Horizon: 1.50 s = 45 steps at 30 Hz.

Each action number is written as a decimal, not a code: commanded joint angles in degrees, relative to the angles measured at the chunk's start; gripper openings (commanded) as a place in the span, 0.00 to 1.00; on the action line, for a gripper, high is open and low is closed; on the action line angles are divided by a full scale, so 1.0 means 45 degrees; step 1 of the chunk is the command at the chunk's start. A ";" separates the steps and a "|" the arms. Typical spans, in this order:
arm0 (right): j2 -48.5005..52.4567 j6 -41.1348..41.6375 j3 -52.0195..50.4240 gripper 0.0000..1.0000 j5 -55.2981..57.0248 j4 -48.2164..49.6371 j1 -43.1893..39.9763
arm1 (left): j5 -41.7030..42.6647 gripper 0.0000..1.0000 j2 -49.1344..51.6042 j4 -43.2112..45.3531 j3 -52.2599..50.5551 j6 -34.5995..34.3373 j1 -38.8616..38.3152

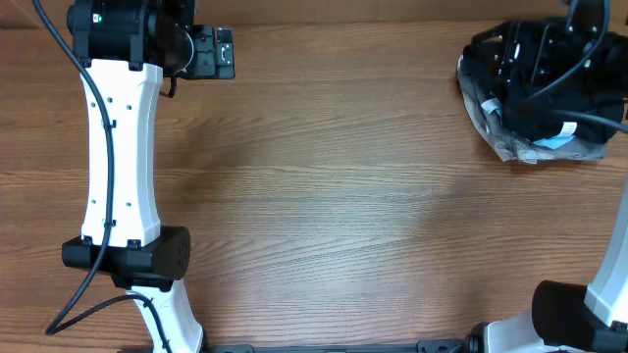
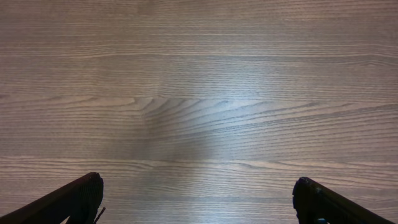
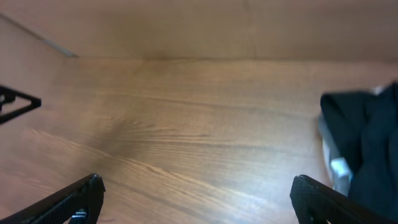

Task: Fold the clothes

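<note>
While both pincers stand wide with nothing between their fingers, you have the black shirt (image 3: 373, 140) bunched in a heap at the far right corner of the surface (image 1: 343, 196), with grey cloth (image 1: 508, 147) and pale blue cloth (image 1: 556, 141) showing at its near edge. Your right pincer (image 3: 196, 181) hangs near that heap. Your left pincer (image 2: 198, 182) hovers over wood at the far left, well apart from it.

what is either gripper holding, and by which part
Nothing is held: left gripper and right gripper are open and empty; the clothes lie heaped, ungripped.
</note>
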 commanded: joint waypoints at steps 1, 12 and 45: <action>-0.1384 -0.0384 -0.0316 1.00 0.0602 0.0733 0.0588 | -0.0068 1.00 0.0136 0.0005 0.0019 0.0238 -0.0019; -0.8505 0.2035 -1.1652 1.00 0.3483 0.9092 0.2093 | -0.0068 1.00 0.0136 0.0005 0.0019 0.0238 -0.0019; -2.1269 0.2851 -2.9225 1.00 0.3949 1.7724 0.0986 | -0.0068 1.00 0.0136 0.0005 0.0019 0.0238 -0.0019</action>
